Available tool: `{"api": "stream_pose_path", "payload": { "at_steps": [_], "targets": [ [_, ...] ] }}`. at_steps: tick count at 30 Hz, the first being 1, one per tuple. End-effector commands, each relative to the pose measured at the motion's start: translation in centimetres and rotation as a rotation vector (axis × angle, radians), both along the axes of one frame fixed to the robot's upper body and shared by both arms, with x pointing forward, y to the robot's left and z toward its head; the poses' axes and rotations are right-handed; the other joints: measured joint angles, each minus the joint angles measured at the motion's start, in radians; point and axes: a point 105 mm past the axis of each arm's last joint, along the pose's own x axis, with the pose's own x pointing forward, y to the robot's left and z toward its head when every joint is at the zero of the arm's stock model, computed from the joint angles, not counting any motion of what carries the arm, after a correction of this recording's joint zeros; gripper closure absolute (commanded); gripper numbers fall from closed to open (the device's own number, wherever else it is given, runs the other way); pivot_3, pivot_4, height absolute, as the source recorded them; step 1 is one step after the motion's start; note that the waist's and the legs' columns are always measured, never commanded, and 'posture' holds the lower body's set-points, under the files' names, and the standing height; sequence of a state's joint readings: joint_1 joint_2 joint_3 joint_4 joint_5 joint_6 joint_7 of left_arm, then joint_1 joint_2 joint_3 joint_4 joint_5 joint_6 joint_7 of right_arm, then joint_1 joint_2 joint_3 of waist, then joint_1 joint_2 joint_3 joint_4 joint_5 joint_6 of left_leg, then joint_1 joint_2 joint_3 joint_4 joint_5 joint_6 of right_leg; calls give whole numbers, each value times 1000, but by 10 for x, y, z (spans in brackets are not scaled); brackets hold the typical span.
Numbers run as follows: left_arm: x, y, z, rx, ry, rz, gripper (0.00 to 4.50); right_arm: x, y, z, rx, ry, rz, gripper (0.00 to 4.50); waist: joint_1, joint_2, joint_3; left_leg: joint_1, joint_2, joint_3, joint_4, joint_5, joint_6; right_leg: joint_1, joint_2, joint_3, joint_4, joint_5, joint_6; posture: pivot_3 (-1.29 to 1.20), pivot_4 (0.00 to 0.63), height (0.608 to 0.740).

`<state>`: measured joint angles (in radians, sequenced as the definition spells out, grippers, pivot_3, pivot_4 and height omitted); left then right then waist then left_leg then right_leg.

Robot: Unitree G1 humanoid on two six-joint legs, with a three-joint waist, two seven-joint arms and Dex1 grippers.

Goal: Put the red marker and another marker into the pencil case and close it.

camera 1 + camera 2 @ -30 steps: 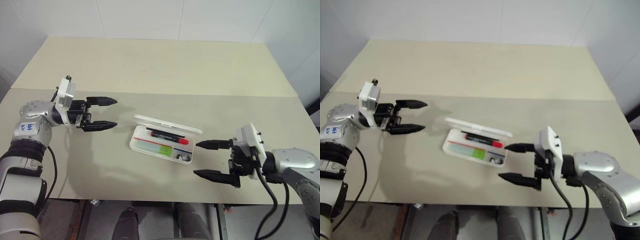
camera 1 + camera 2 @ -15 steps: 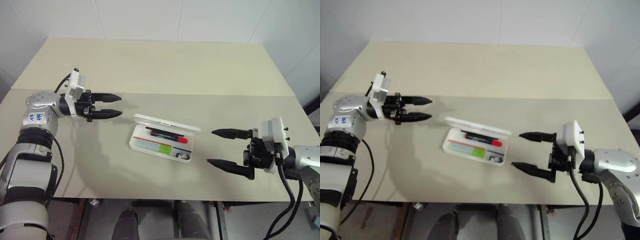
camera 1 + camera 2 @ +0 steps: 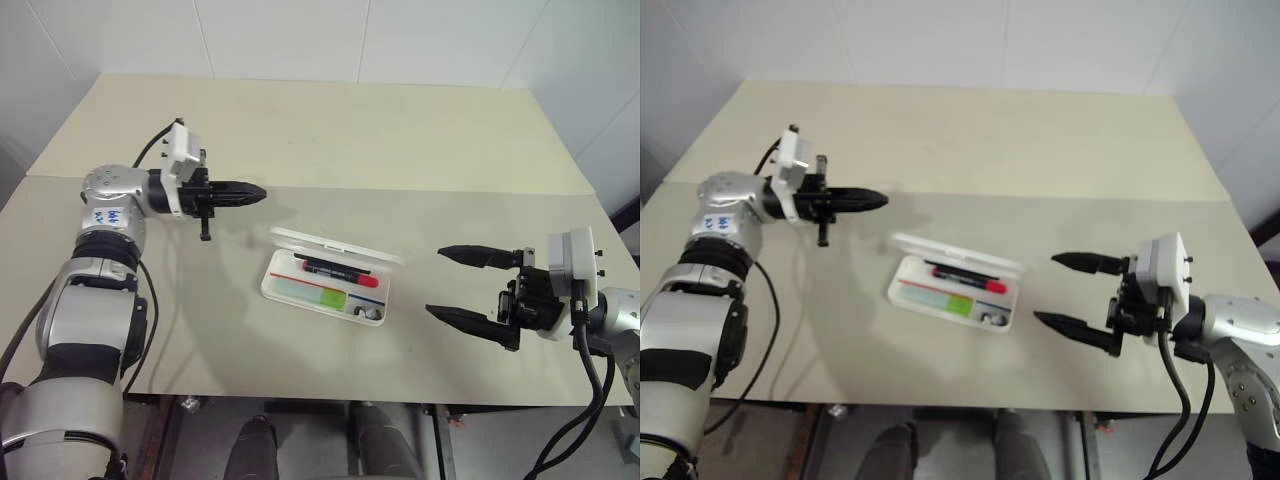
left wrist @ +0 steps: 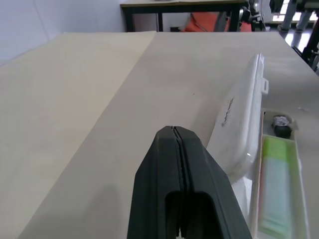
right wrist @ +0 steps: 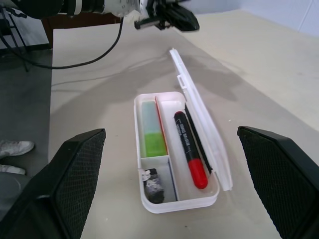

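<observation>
Pencil case (image 3: 325, 287) open between shut left hand (image 3: 255, 193), spread right hand (image 3: 445, 283)

Left gripper (image 3: 255, 191) pressed fully together, empty, aimed level toward the tabletop's right edge. Right gripper (image 3: 452, 285) spread wide, empty, near the front-right corner, aimed left.

White pencil case (image 3: 300, 240) (dark lettering), red-capped black marker (image 5: 190, 149), lime-green highlighter (image 5: 152, 133), beige table (image 3: 300, 130)
</observation>
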<state>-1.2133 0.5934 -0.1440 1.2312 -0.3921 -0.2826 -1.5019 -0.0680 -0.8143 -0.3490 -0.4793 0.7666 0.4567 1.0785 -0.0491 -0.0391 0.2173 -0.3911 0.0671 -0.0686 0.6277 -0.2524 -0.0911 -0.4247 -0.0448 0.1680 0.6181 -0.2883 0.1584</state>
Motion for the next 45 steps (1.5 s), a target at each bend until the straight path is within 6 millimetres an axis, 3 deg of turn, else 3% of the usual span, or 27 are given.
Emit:
{"api": "stream_pose_path", "payload": {
  "at_steps": [1,10,14,29,45],
  "targets": [
    [-6,-16,4,38,-26,-115,4480,0,-1,10,-1,-54,-1,0,2,0,0,0,0,0,0,0,0,0,0,0,0,1,2,0,150,740],
    [-9,-34,-6,145,12,-187,4480,0,-24,14,67,-57,-31,0,-1,0,0,0,0,0,-1,0,0,0,0,0,0,5,9,0,150,740],
    [-10,-39,-11,203,-6,-215,4480,-3,-33,24,127,-99,-6,0,-2,-1,0,0,0,0,-1,0,0,0,0,0,0,5,10,0,150,740],
    [-31,-60,-47,394,-75,-411,4480,-3,-39,28,99,-125,32,0,-3,-1,1,0,0,0,-1,0,0,0,0,1,0,5,10,0,150,740],
    [-42,-49,-88,712,-217,-582,4480,-1,-36,20,88,-108,23,0,-4,-1,1,0,0,0,0,0,0,0,0,1,0,2,4,0,150,740]
  ]
}}
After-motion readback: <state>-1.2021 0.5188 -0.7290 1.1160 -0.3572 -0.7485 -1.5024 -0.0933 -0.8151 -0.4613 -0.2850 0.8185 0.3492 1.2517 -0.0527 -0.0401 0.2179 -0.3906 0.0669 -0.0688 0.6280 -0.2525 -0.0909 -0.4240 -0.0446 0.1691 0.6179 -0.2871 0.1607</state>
